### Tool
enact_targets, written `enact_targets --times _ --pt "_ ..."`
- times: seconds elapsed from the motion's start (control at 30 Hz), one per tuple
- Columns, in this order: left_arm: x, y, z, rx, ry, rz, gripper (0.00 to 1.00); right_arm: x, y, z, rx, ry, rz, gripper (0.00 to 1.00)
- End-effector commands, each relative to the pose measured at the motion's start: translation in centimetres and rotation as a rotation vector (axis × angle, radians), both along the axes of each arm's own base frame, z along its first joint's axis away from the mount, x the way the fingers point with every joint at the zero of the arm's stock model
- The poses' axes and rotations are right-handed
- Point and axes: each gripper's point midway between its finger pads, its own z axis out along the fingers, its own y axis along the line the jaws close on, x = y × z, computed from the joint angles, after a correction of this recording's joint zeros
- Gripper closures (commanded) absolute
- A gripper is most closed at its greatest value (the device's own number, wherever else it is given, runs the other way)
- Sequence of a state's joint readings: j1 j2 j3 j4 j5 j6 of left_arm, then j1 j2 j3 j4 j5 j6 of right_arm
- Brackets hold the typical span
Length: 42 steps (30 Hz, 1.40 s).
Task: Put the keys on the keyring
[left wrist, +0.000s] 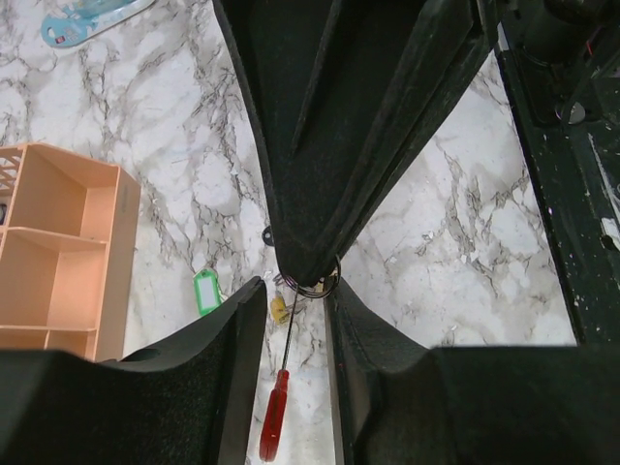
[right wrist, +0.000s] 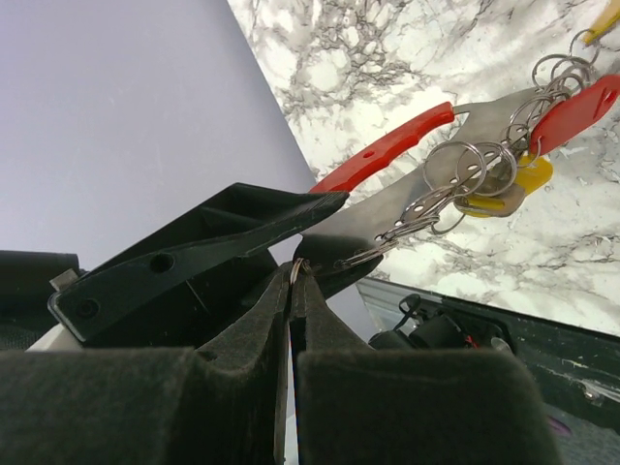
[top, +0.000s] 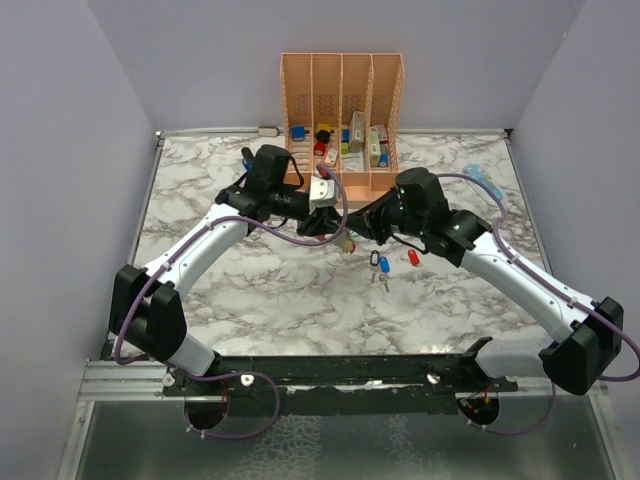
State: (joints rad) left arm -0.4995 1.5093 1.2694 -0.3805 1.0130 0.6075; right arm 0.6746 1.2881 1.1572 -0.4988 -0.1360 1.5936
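Observation:
My right gripper (right wrist: 298, 266) is shut on a thin wire ring, which holds the keyring (right wrist: 387, 150) above the table. The keyring is a red curved piece on a flat grey strip. A chain of small rings (right wrist: 465, 170) trails from it with a yellow key (right wrist: 518, 179) and a red head (right wrist: 576, 111). My left gripper (left wrist: 295, 284) faces it tip to tip. Its jaws stand a little apart, and the keyring (left wrist: 274, 417) hangs edge-on in the gap. From above, both grippers (top: 345, 230) meet mid-table. Blue (top: 383, 266), black (top: 375, 259) and red (top: 413, 257) keys lie just right of them. A green tag (left wrist: 206, 291) lies on the marble.
The peach slotted organizer (top: 342, 120) stands at the back centre with small coloured items in it, close behind the grippers. A light blue tool (top: 483, 178) lies at the back right. Grey walls enclose the table. A black rail (top: 340, 368) runs along the near edge.

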Motion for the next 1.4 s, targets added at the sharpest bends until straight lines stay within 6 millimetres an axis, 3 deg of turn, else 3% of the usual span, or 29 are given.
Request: enact_targets --times 0.0,0.17,0.53,0.73,0.9,1.23,1.37 --pt "0.0 -0.3 0.6 -0.012 -0.021 -0.023 0.69 -0.2 0.0 1.4 0.042 -0.030 -0.004 0.99" --pt "0.0 -0.5 1.1 -0.023 -0.022 -0.026 0.73 -0.2 0.3 1.0 0.044 -0.020 0.009 0.99" --pt "-0.5 -0.8 2.0 -0.046 -0.008 -0.054 0.72 -0.2 0.2 1.0 0.049 -0.023 -0.001 0.99" --pt "-0.7 -0.8 1.8 -0.049 -0.002 -0.059 0.81 -0.3 0.2 0.7 0.049 -0.017 -0.001 0.99" --pt "-0.3 -0.9 2.2 -0.049 -0.013 -0.045 1.00 -0.6 -0.3 0.2 0.054 -0.012 -0.017 0.98" --pt "-0.8 -1.2 3.0 -0.074 0.013 -0.082 1.00 -0.8 -1.0 -0.1 0.052 -0.017 -0.040 0.99" --pt "-1.1 -1.0 2.4 -0.060 0.024 -0.090 1.00 -1.0 -1.5 -0.2 0.025 -0.029 -0.044 0.85"
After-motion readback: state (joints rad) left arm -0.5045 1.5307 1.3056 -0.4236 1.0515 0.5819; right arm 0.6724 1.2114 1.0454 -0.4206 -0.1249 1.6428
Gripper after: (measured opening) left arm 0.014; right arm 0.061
